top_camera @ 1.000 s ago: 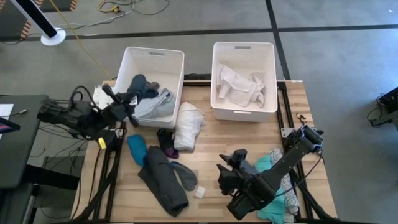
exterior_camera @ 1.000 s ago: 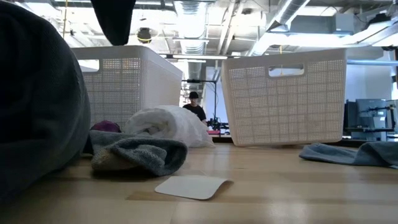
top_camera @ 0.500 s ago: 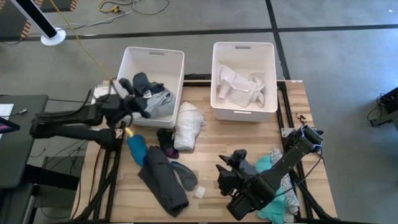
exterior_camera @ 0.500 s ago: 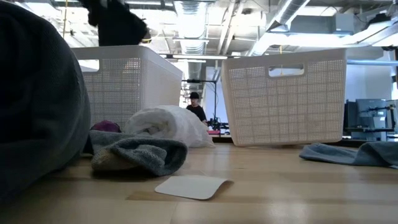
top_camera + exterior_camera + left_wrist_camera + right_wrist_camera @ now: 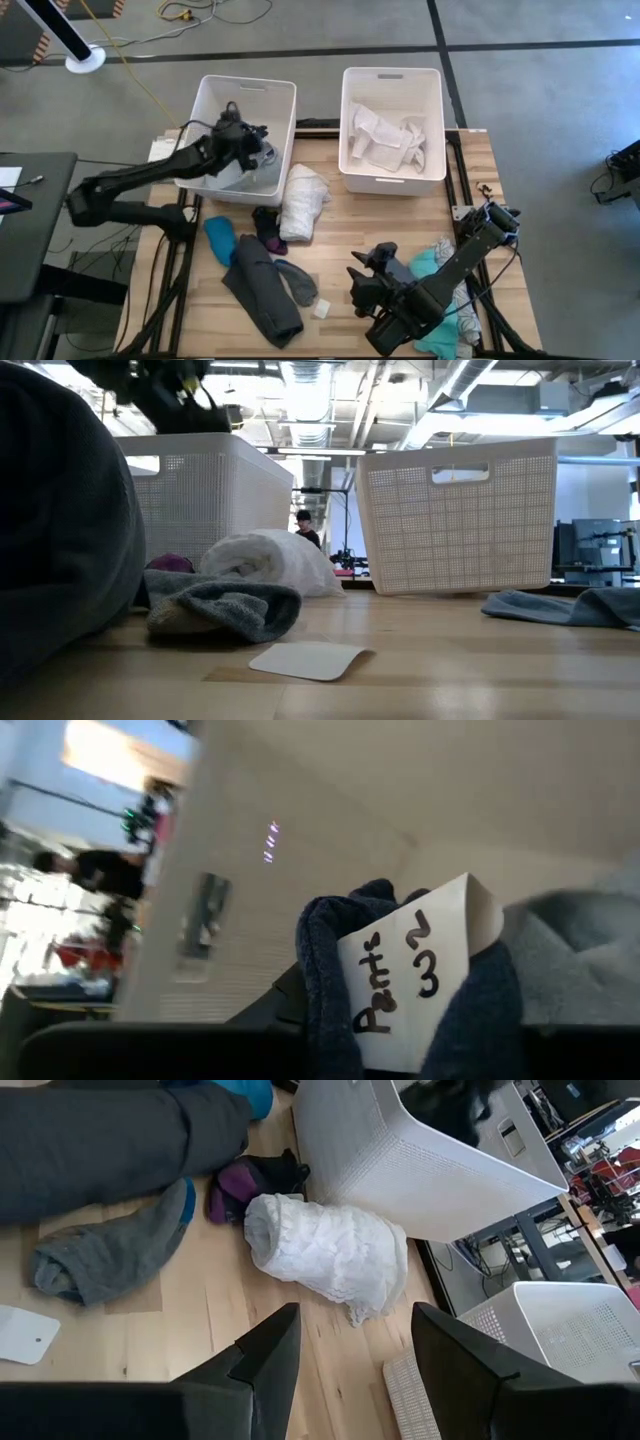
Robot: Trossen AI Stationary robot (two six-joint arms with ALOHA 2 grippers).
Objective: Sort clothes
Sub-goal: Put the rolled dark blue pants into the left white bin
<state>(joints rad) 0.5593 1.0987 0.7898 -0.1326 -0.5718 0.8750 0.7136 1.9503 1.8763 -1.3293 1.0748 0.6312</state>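
Observation:
My left gripper (image 5: 244,140) is over the left white bin (image 5: 212,100), shut on a dark navy garment (image 5: 325,950) that carries a white handwritten paper tag (image 5: 415,965). Grey clothes (image 5: 240,175) lie in that bin. The right bin (image 5: 432,120) holds white garments (image 5: 385,135). On the table lie a white roll (image 5: 302,200), a teal piece (image 5: 220,238), a long dark grey garment (image 5: 262,292), a small grey one (image 5: 298,283) and a black-purple one (image 5: 268,226). My right gripper (image 5: 362,287) is open and empty over the table's near middle. My left gripper holds the navy garment bunched between its two fingers, with the fold and tag (image 5: 400,1010) sticking out past them. The garment itself hides the fingertips. It is held inside the bin's walls, beside the grey clothes (image 5: 585,945); whether it touches them I cannot tell.
A teal and grey pile (image 5: 445,270) lies under my right arm at the table's right. A small white card (image 5: 320,310) lies near the front edge. Bare wood shows between the white roll and my right gripper. A person stands in the room behind (image 5: 303,525).
My left gripper has swung from the left bin's near-left corner toward the right and far side, carrying the navy garment over the left bin. My right arm has kept still.

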